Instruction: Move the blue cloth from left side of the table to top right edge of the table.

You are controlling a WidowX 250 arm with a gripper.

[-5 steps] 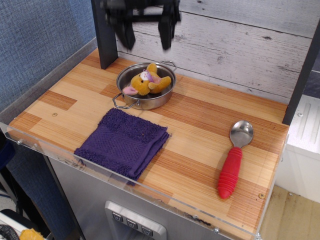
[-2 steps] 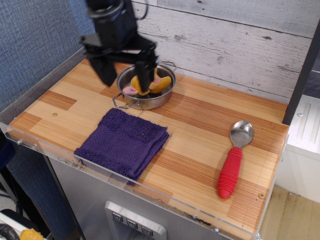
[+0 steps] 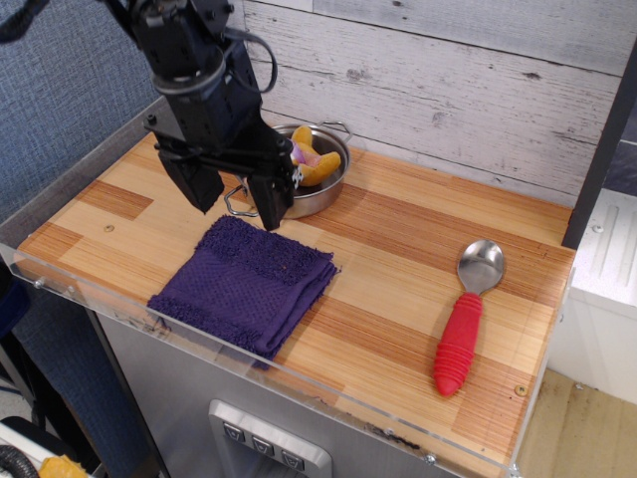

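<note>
The blue cloth (image 3: 244, 285), a folded dark indigo terry square, lies flat on the front left of the wooden-plank table (image 3: 398, 259). My black gripper (image 3: 237, 202) hangs open and empty just above the cloth's far edge, one finger at each side of that edge. It partly hides the steel pan behind it.
A small steel pan (image 3: 317, 189) with a yellow plush toy (image 3: 316, 164) stands behind the cloth near the back wall. A spoon with a red handle (image 3: 464, 324) lies at the right. A clear acrylic rim (image 3: 328, 398) runs along the front edge. A dark post (image 3: 597, 149) stands at the back right.
The gripper has come down from high at the back and moved forward and left, from over the pan to just above the cloth's far edge. The cloth has not moved.
</note>
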